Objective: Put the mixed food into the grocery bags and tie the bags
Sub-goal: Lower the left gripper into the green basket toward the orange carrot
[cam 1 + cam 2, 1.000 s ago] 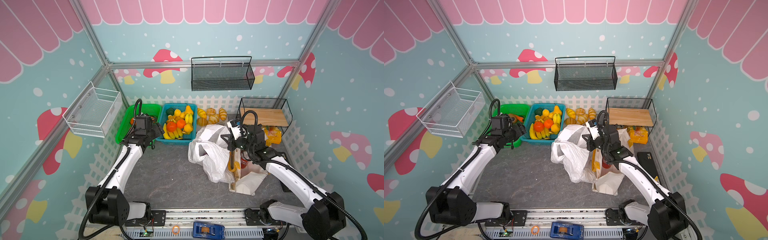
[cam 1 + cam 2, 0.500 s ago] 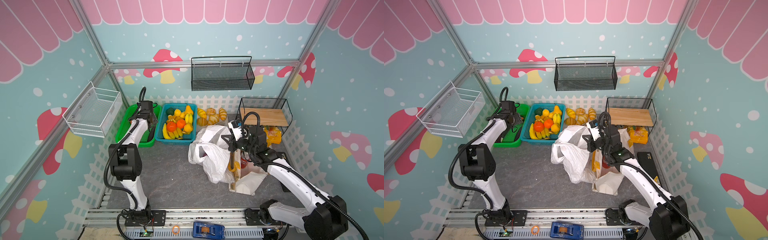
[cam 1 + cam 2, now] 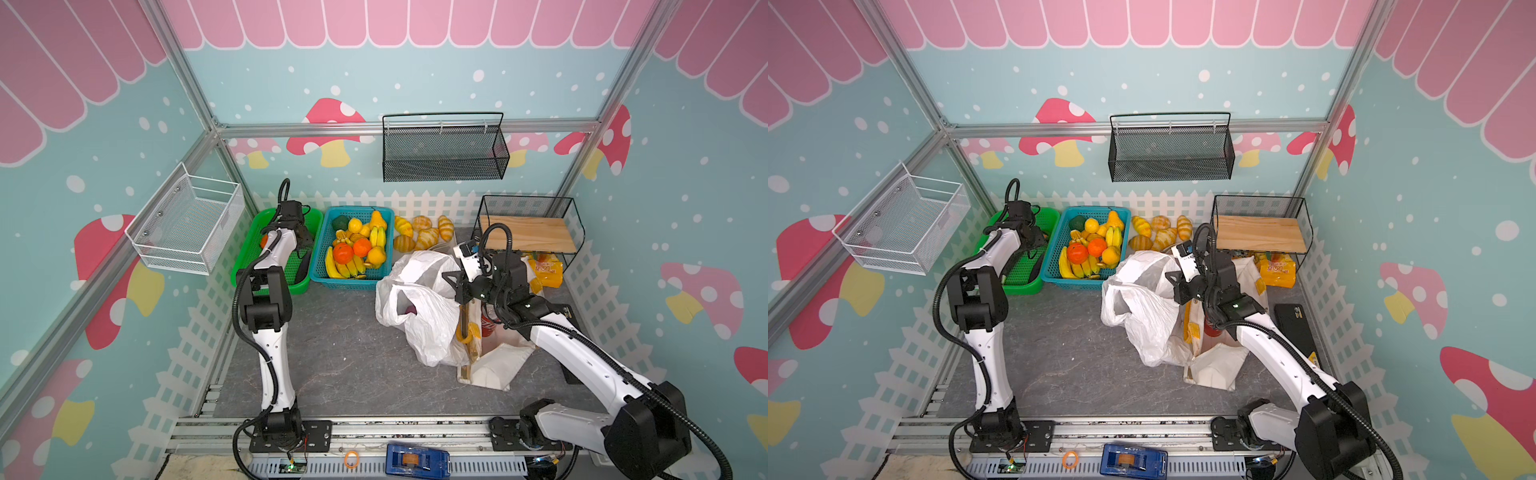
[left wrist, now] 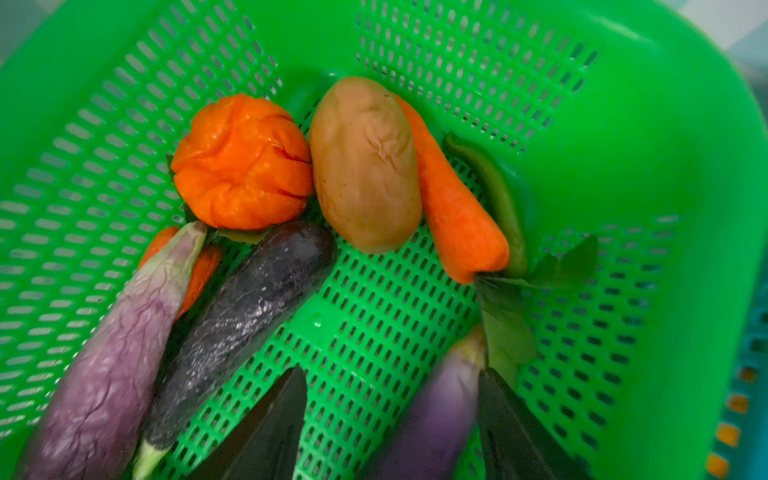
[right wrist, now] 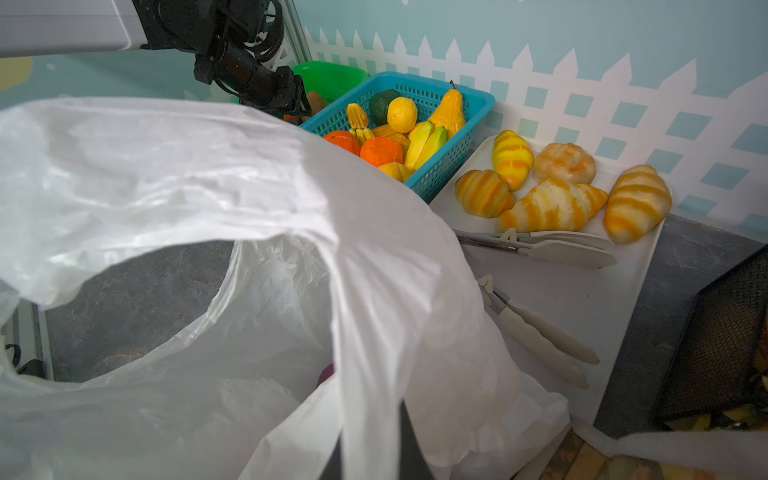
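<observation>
My left gripper [image 4: 390,419] [image 3: 301,246] [image 3: 1034,243] hangs open inside the green basket [image 4: 623,174], its fingers either side of a blurred purple vegetable [image 4: 432,415] that touches one finger. Further in lies an orange-red lobed tomato [image 4: 241,162]. My right gripper [image 5: 370,440] [image 3: 455,282] [image 3: 1177,286] is shut on a handle strip of the white plastic bag [image 5: 208,187] [image 3: 424,307] [image 3: 1142,311], holding its mouth up. Something purple [image 5: 326,372] shows inside that bag. A red soda can [image 3: 488,326] [image 3: 1212,330] stands in the tote [image 3: 494,368] [image 3: 1217,365].
The green basket also holds a potato [image 4: 365,166], a carrot [image 4: 453,208] and eggplants [image 4: 245,307]. A teal fruit basket [image 3: 357,249] stands beside it. Behind the bags are croissants [image 5: 552,203] and tongs [image 5: 540,332] on a white tray, and a wire shelf [image 3: 528,232].
My left arm has swung from in front of the green basket down into it, and its jaws have narrowed somewhat. The right arm and the bag have stayed put.
</observation>
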Action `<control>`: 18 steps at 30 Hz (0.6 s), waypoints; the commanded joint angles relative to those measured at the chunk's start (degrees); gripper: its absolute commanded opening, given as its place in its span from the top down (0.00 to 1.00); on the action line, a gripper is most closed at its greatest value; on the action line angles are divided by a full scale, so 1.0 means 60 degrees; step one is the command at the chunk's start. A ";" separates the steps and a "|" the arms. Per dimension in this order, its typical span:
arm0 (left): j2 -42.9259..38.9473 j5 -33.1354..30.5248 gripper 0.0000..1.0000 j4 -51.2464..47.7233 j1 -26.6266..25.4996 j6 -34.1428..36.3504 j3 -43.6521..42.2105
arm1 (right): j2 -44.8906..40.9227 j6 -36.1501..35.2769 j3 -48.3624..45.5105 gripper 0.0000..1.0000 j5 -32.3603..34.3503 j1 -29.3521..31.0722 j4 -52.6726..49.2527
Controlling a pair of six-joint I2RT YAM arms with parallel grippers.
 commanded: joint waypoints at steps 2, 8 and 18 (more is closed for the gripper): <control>0.0916 -0.0032 0.34 -0.0634 0.0158 0.0475 0.1432 | 0.0169 -0.0175 0.0167 1.00 0.0197 -0.0033 -0.0107; 0.1886 0.0039 0.36 -0.1092 0.0443 0.0716 0.2919 | 0.0166 -0.0227 0.0154 1.00 0.0360 -0.0029 -0.0244; 0.3118 0.0468 0.32 -0.1618 0.0666 0.0457 0.4885 | 0.0205 -0.0205 0.0167 1.00 0.0522 -0.0032 -0.0361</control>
